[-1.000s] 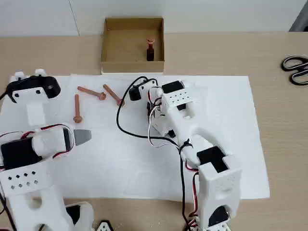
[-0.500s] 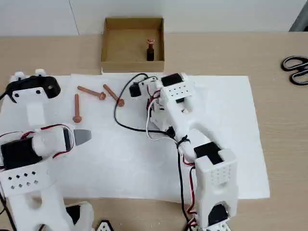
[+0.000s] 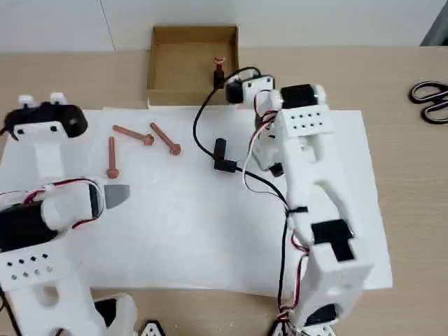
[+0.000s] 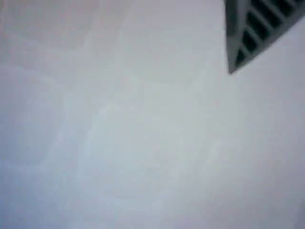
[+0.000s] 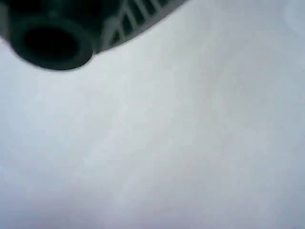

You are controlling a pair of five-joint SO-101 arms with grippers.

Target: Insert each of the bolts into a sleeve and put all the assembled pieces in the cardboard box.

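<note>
1. Brown cardboard box (image 3: pixel 159 66) stands open on the wooden table (image 3: pixel 392 77), its near wall just beside the far edge of the white sheet (image 3: pixel 175 231).
2. Inside the box, near its right wall, one assembled piece (image 3: pixel 218 66) lies flat: a brown bolt in a black sleeve.
3. Three loose bolts (image 3: pixel 133 134) lie on the sheet in front of the box's left half. Two lie close together at an angle to each other, and the third lies farther from the box, pointing away from it.
4. Two loose sleeves (image 3: pixel 220 148) lie near each other on the sheet in front of the box's right half, beside the right arm's black cable (image 3: pixel 199 122).
5. The right gripper (image 5: pixel 102 28) is clamped on a held sleeve (image 5: pixel 50 45), seen end-on with its bore toward the lens, above the sheet. That arm's wrist camera (image 3: pixel 245 89) sits just beside the box's right front corner.
6. The left gripper (image 3: pixel 117 197) hangs over the sheet well in front of the box and off to its left. Whether it is closed or parted cannot be told.
7. A pair of scissors (image 3: pixel 430 101) lies on the table far to the right of the box.
</note>
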